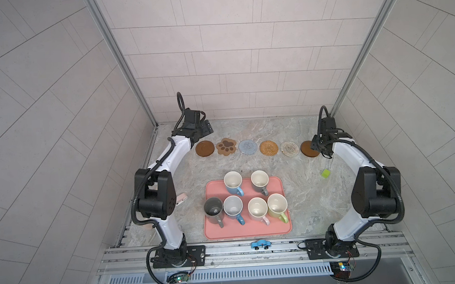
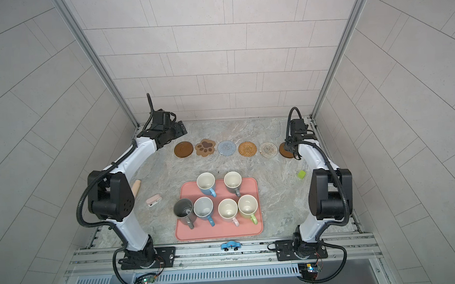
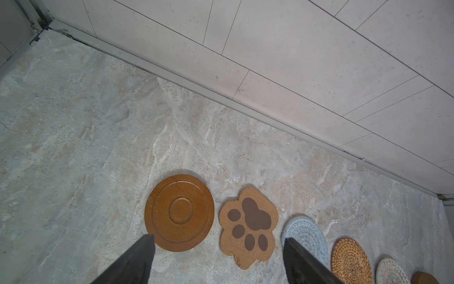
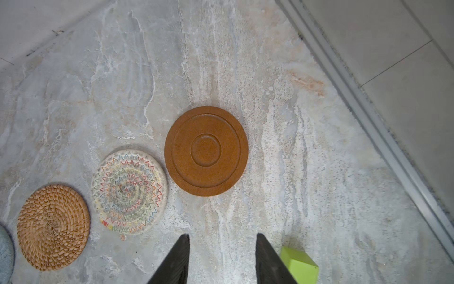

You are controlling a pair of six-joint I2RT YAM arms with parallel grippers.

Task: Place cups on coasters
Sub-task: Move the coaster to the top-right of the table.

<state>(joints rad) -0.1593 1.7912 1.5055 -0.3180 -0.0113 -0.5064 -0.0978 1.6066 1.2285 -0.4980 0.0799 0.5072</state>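
1. My left claw (image 3: 218, 238) hangs wide open and empty by the left end of the row of six coasters (image 1: 248, 147), close to the left brown wooden disc (image 3: 179, 212) and the tan paw-print mat (image 3: 248, 227)
2. My right claw (image 4: 223, 234) hangs at the right end with its jaws apart and nothing between them, beside the right brown wooden disc (image 4: 206, 151)
3. All six ceramic mugs (image 1: 257, 209) stand upright on the pink rectangular tray (image 1: 247, 232) at the near middle of the marbled surface (image 1: 316, 196), well apart from the coasters; no coaster carries one
4. I judge the step in hand to be fetching a first mug. The outer ones suit best: the dark grey mug (image 1: 213, 209) for my left side, the light green mug (image 1: 277, 205) for my right
5. The near row is packed tight, so I should come down from above, grip the wall away from the neighbour, and lift straight up before travelling
6. I should set the mug level on the disc's centre ring, handle clear of the next mat, and only then let go
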